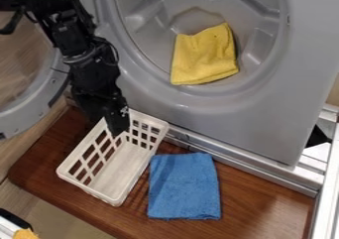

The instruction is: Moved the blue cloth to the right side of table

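Arm (79, 49) enters from the upper left, slanting down; gripper (116, 126) hangs over the upper end of the white basket (119, 199), near its lattice wall. The gripper is spread; cannot tell whether it touches the basket.

Blue cloth (184, 186) lies flat on the brown wooden table (258, 198), to the right of the basket and apart from the gripper. Roughly square; its upper left corner is right by the basket's rim, contact uncertain. More bare wood to its right.

Basket sits at a slant, open side up, square holes in its walls.

Behind: large grey panel (301, 54) with a rounded recess; yellow cloth (205, 57) in the recess, its lower edge near the rim. Round door (17, 116) at the left, grey-rimmed. Silvery rails (245, 161) run along the panel's foot
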`<state>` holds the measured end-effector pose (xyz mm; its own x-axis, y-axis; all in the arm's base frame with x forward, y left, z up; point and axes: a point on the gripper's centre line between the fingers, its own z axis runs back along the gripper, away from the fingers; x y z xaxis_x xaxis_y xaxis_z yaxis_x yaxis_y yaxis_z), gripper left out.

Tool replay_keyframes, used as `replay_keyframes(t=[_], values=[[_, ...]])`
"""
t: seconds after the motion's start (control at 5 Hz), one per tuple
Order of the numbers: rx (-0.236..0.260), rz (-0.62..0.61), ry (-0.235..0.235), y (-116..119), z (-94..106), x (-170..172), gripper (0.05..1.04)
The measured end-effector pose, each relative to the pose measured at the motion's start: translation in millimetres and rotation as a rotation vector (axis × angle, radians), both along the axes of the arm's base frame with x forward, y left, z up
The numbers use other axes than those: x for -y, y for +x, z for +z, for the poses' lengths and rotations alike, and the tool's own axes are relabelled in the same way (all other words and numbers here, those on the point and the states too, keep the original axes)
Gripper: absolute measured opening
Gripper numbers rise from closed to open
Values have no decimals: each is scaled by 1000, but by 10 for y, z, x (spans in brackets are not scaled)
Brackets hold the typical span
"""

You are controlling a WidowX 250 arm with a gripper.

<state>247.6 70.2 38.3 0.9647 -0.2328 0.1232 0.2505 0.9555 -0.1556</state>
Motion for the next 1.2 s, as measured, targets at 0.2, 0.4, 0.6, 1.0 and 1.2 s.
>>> replay_keyframes(t=[0.2, 0.4, 0.6, 1.0, 1.2], values=[[-27, 7, -12, -30, -66, 23, 1001], [-50, 2, -2, -26, -108, 204, 1001], [-46, -30, 5, 4, -114, 339, 1001], [7, -164, 14, 112, -90, 805, 1001], [37, -230, -19, 154, -130, 1019, 1001]])
